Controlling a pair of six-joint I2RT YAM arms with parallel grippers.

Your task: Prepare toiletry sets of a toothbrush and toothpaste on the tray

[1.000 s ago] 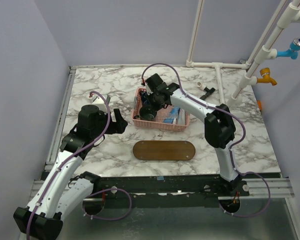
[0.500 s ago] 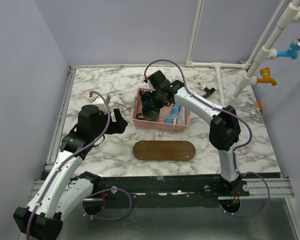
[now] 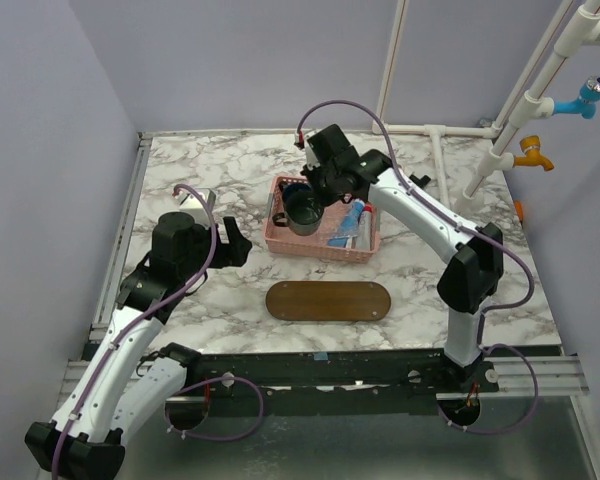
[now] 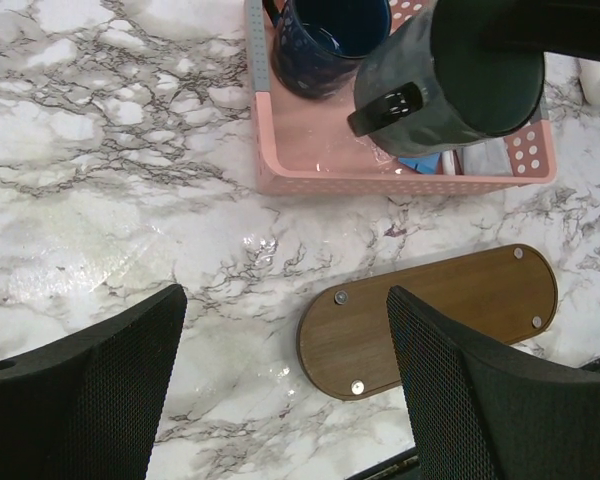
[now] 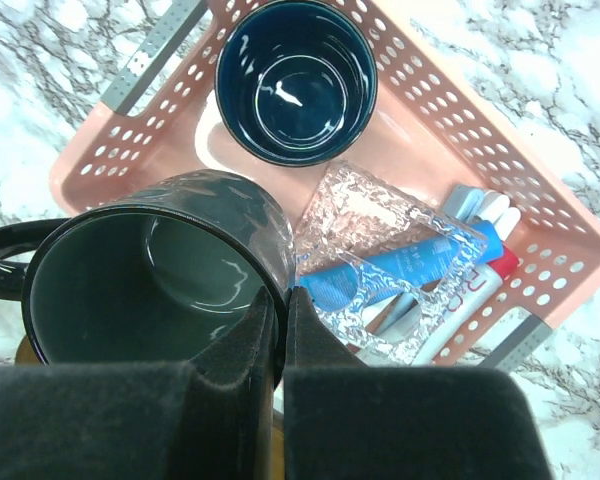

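Observation:
The brown wooden tray (image 3: 328, 301) lies bare on the marble near the front; it also shows in the left wrist view (image 4: 430, 320). The toothpaste (image 5: 468, 292), white with a red cap, lies in the pink basket (image 5: 170, 120) beside a blue tube (image 5: 410, 265), partly under crinkled clear plastic (image 5: 380, 215). White rounded ends (image 5: 492, 208) next to it may be the toothbrush; I cannot tell. My right gripper (image 5: 283, 300) is shut on the rim of a dark mug (image 5: 150, 270), held above the basket (image 3: 302, 212). My left gripper (image 4: 285, 300) is open and empty, left of the tray.
A dark blue mug (image 5: 295, 80) stands in the basket's far corner. White pipes (image 3: 500, 140) with coloured taps rise at the back right. A small white piece (image 3: 400, 168) and a black piece (image 3: 415, 183) lie near the back edge.
My right arm has lifted the dark mug and carried it slightly back and right over the basket. My left arm has barely moved.

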